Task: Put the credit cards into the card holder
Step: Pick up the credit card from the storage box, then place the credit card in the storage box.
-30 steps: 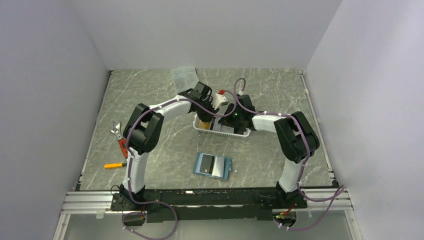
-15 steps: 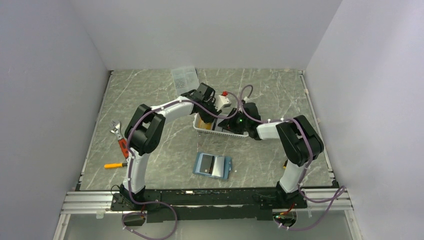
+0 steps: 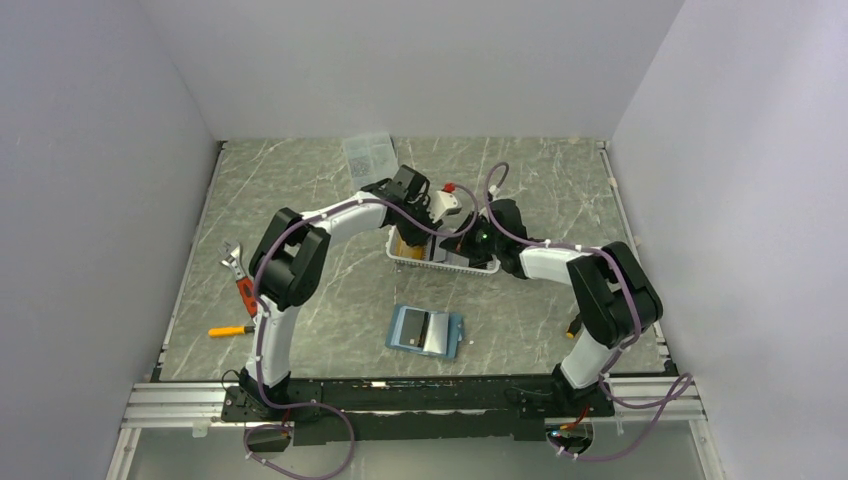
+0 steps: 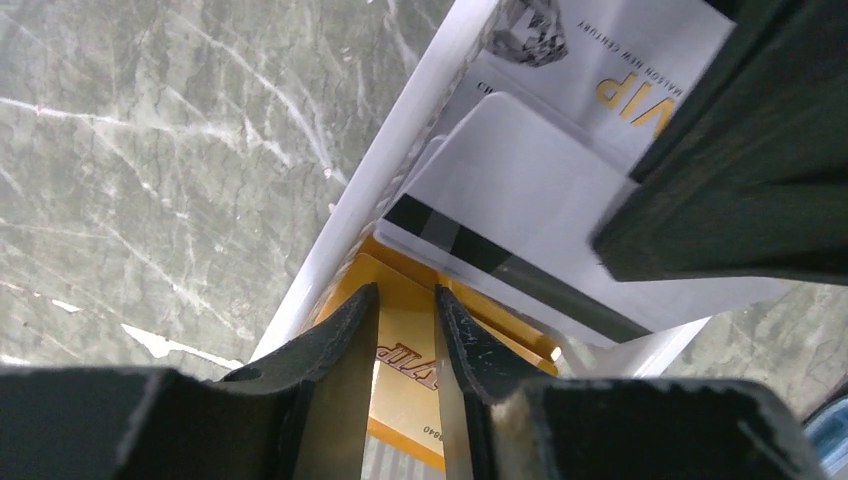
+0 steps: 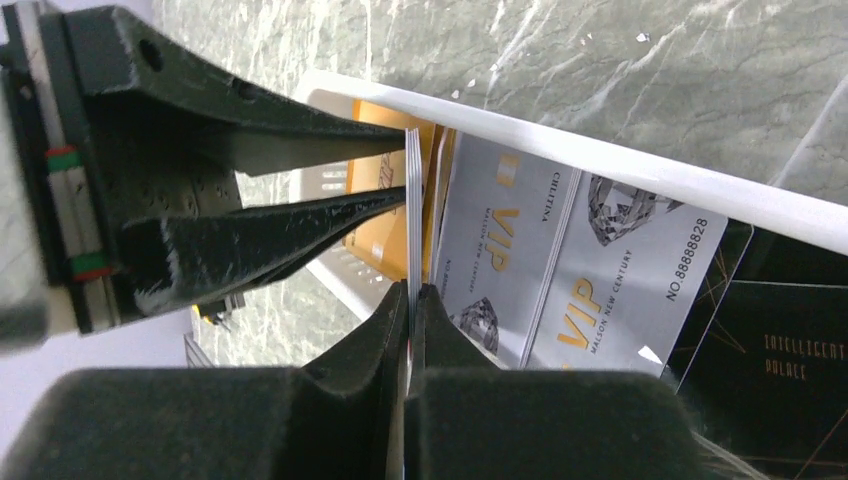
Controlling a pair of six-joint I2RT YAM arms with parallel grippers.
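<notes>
- The right tool [image 5: 410,300] is shut tight on the edge of a white card [image 5: 410,200]. The card is seen edge-on and held upright between the fingertips.
- From the left wrist, a black stripe is seen along the face of this card, which is lifted above the cards beneath it.
- The left tool [image 4: 405,295] is held narrowly parted, and nothing is seen clamped in it. Its tips are brought right up to the face of the white card, opposite the right tool. Whether they touch it cannot be told.
- A gold card [image 4: 405,375] is seen through the gap just beyond the left tips, tilted against a corner of a white slatted basket [image 5: 620,165].
- Just past the right tool's tips, two grey cards [image 5: 500,260] marked VIP are laid side by side in the basket. A black card [image 5: 790,370] is partly seen further out to that side.
- The basket is set on the marbled surface [image 3: 330,190], directly under both tools.
- The card holder [image 3: 425,331] is laid open on the surface, well apart from both tools, back toward the arm bases.
</notes>
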